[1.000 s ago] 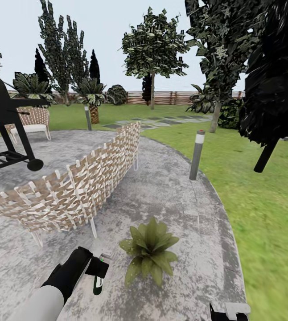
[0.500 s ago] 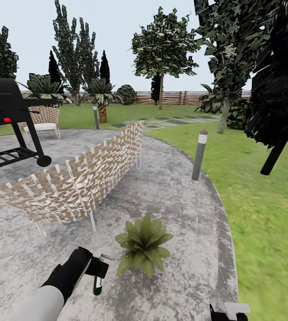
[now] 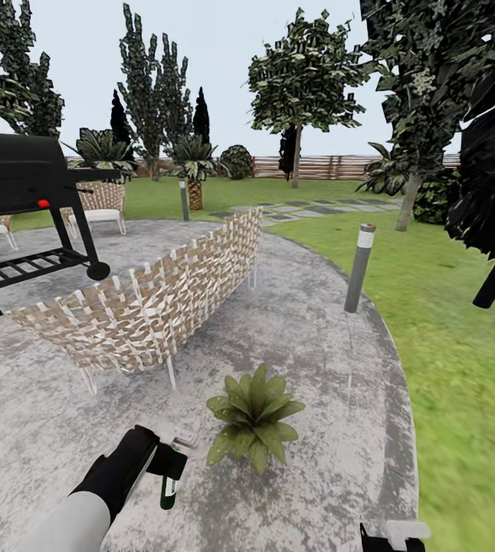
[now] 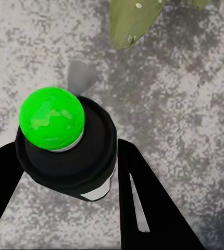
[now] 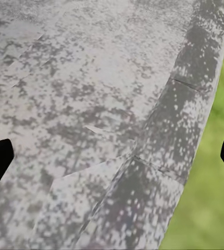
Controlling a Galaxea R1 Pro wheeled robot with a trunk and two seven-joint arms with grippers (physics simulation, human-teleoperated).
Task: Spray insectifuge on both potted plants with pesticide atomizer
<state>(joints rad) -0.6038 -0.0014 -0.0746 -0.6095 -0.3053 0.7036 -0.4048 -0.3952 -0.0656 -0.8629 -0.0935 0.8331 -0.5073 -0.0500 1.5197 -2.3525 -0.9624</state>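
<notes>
A garden scene seen from the robot's head. The round grey mottled patio [image 3: 316, 368] takes up most of the ground, ringed by green lawn [image 3: 447, 322], with tall trees [image 3: 305, 77] and a brown slatted fence [image 3: 332, 166] far beyond the jaws.

On the patio, ahead of the left jaws and a little to their left, stands a long woven wicker sofa [image 3: 155, 299], seen from its back. Farther off on that side is a black wheeled grill [image 3: 25, 192], with a wicker chair [image 3: 106, 203] behind it. A grey bollard light [image 3: 358, 267] stands at the patio's edge, well ahead and to the right of the left jaws.

One potted plant [image 3: 254, 414], a low rosette of broad pointed leaves, sits on the paving just to the right of the left jaws and slightly ahead of them; its pot is hidden under the leaves. In the left wrist view a leaf tip [image 4: 133, 21] lies close beyond the bottle.

The left gripper [image 3: 169, 460] on its black-and-white arm is clamped on the pesticide atomizer [image 3: 168, 491], whose dark green body hangs downward below the jaws, above the paving. The left wrist view shows its black head with a bright green spot [image 4: 52, 119] between the two black fingers [image 4: 143, 208].

The right gripper [image 5: 112, 156] hangs over the patio's edge near the grass, jaws wide apart with nothing between them.
</notes>
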